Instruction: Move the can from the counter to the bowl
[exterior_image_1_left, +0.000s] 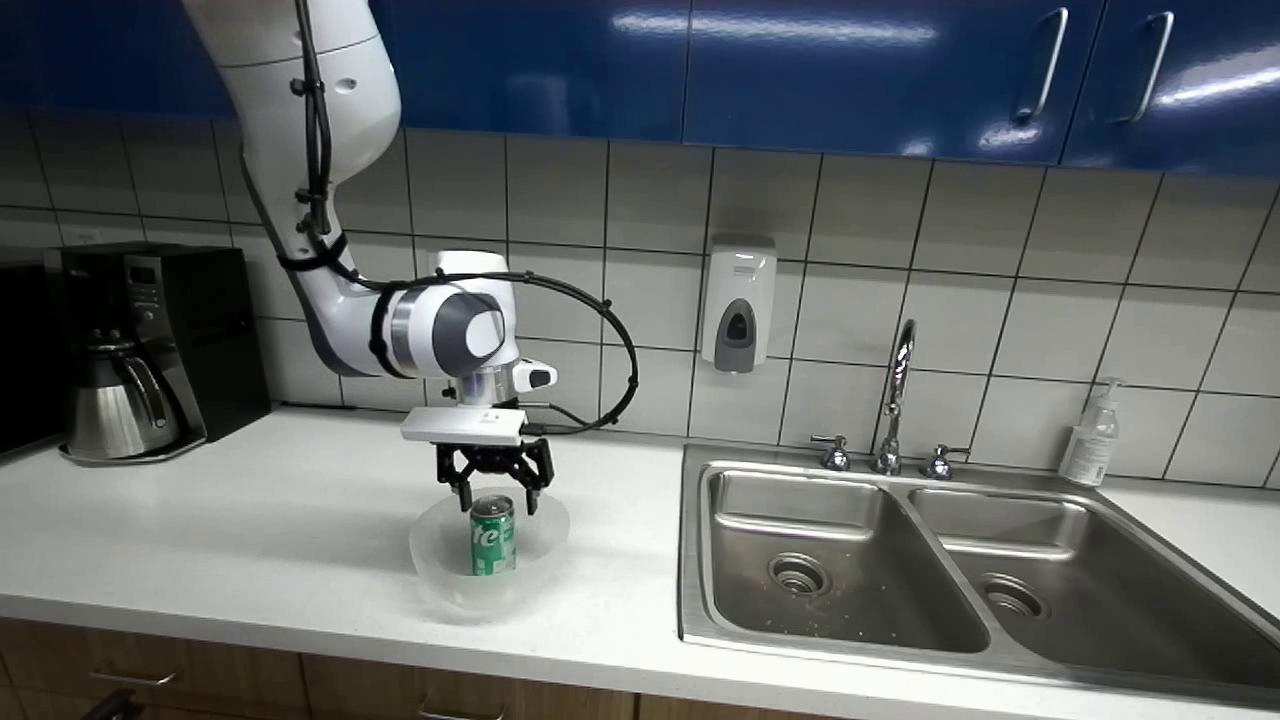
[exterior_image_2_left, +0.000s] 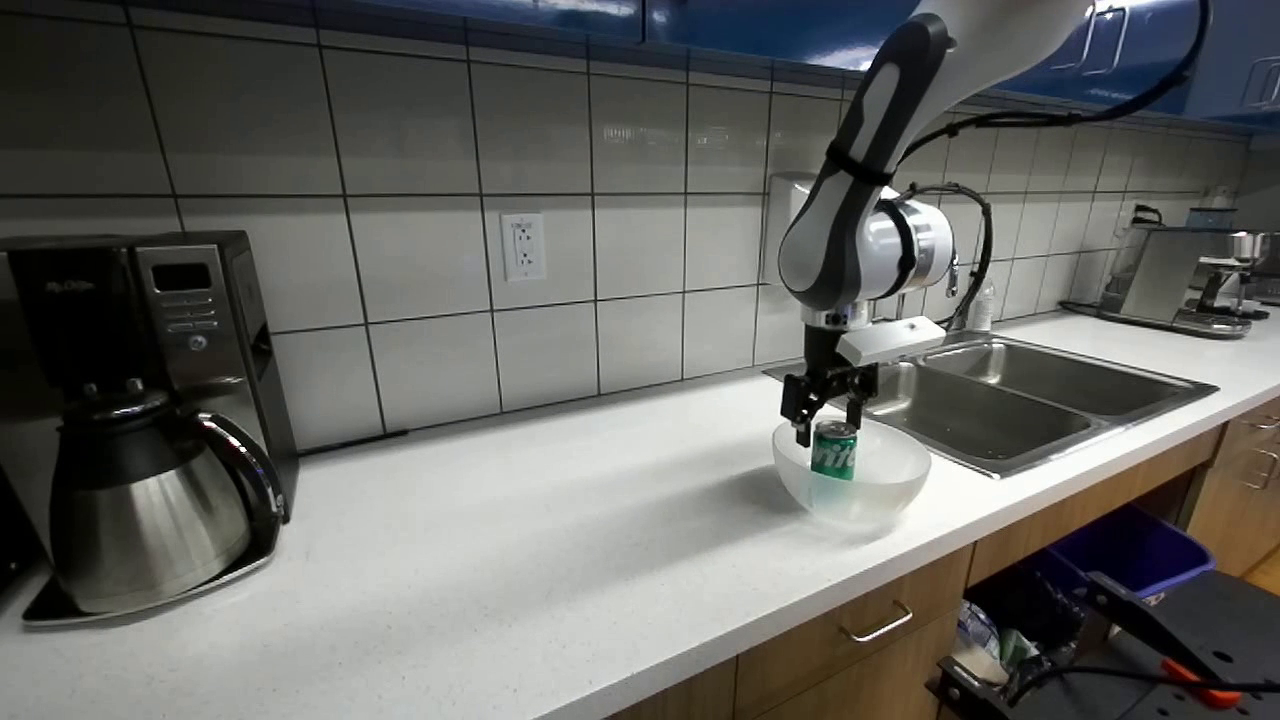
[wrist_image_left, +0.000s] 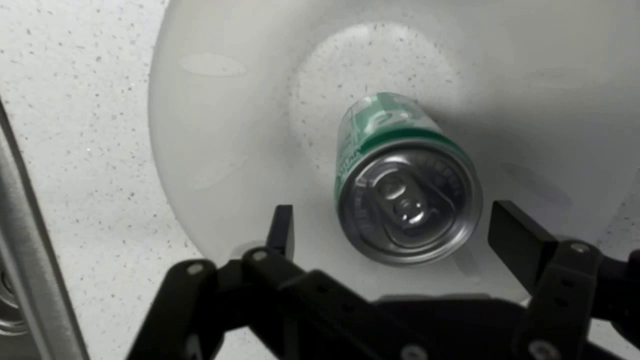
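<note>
Wrist view, seen from my remote station, showed the claw spread wide and gripping nothing, its two fingers parted on either side of the green can, with a gap visible at each. The can stood upright below the claw inside the clear bowl, its silvery top facing up between the fingers and its base, as far as I could make out, on the bowl's floor. With the can there, I judged that the spread was for letting go and the task all but done, though the same pose would have suited a grasp. The claw pointed down, I reckoned, because the bowl's flaring wall favoured reaching in from above. In both exterior views the bowl sat on the white counter beneath the claw, the steel sink off to one side and the coffee maker well apart on the opposite side, a flat spot that probably gave it steady footing. The next move, in my judgement, called for a straight rise; with the fingers flanking the can's upper end, any sideways drift risked tipping it against the bowl's wall.
</note>
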